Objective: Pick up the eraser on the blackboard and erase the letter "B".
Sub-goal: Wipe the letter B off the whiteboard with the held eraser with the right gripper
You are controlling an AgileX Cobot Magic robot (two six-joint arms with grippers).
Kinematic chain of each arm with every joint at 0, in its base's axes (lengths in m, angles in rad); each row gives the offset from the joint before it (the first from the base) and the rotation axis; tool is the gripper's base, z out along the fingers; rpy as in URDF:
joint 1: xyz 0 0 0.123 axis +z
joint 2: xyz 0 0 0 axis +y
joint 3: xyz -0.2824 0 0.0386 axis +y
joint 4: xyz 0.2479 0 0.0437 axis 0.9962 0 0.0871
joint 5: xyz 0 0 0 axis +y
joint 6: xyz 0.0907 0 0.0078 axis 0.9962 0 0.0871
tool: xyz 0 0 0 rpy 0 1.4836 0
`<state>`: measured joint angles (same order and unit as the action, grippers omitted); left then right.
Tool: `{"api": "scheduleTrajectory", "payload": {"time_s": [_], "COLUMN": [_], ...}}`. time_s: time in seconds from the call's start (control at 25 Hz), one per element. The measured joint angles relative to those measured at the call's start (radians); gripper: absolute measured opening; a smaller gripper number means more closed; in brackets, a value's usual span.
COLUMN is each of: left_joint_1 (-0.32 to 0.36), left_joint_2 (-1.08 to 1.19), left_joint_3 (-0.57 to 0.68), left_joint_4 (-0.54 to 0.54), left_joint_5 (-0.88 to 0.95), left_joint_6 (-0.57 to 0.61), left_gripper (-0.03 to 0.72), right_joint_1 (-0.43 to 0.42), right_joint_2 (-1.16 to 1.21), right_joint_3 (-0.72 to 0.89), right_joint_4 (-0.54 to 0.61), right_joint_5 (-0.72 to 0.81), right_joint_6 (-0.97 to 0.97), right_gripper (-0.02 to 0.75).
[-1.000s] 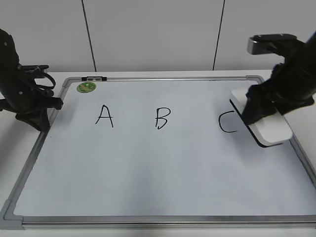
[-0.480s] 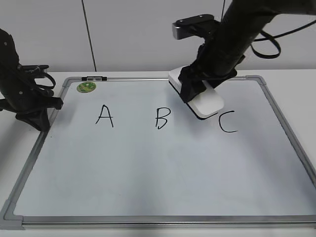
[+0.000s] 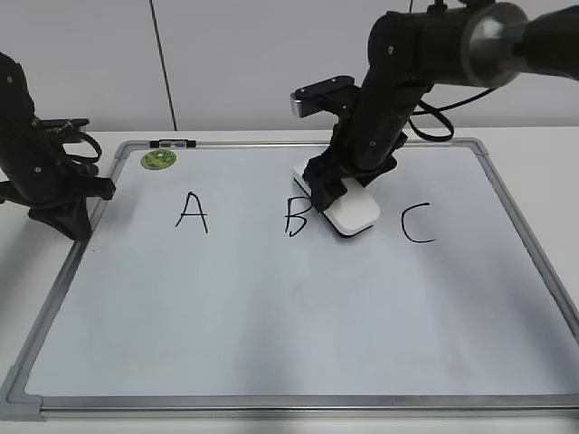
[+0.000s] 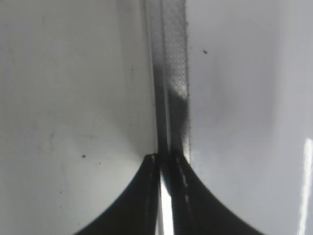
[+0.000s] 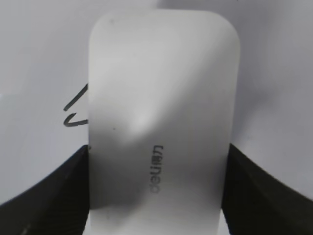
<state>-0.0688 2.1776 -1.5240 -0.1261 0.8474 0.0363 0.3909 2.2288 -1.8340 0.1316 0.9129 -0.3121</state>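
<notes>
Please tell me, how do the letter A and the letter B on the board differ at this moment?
The letter A stands free, with bare board around it; the letter B has the eraser against its right side. A is made of straight strokes, B has curved ones. Both are black, hand-drawn and of similar height.

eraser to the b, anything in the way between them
Nothing visible. The eraser, clamped in the right gripper, sits just right of the letter "B" with only bare blackboard between them. The green magnet and "A" lie well off to the left.
</notes>
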Motion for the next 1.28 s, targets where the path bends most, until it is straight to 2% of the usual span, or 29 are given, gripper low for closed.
{"api": "scheduleTrajectory", "payload": {"time_s": [0.6,0.84,1.28], "left_joint_1": [0.001,0.001,0.001], "left_joint_2": [0.000,0.000,0.000], "left_joint_3": [0.000,0.000,0.000], "left_joint_4": [-0.006,-0.006,-0.006], "left_joint_5": [0.002,0.002,0.002], "left_joint_6": [0.000,0.000,0.000], "left_gripper": [0.041,0.041,0.041], "right_joint_1": [0.023,0.023,0.023], "right_joint_2": [0.079,0.081,0.103], "right_joint_3": [-0.012,-0.012,-0.020], "right_joint_4": [-0.022,-0.080,-0.079], "right_joint_5": [-0.176,-0.260,-0.242], "right_joint_6": [-0.002,-0.002,-0.002], "right_gripper": [0.533,0.533,0.532]}}
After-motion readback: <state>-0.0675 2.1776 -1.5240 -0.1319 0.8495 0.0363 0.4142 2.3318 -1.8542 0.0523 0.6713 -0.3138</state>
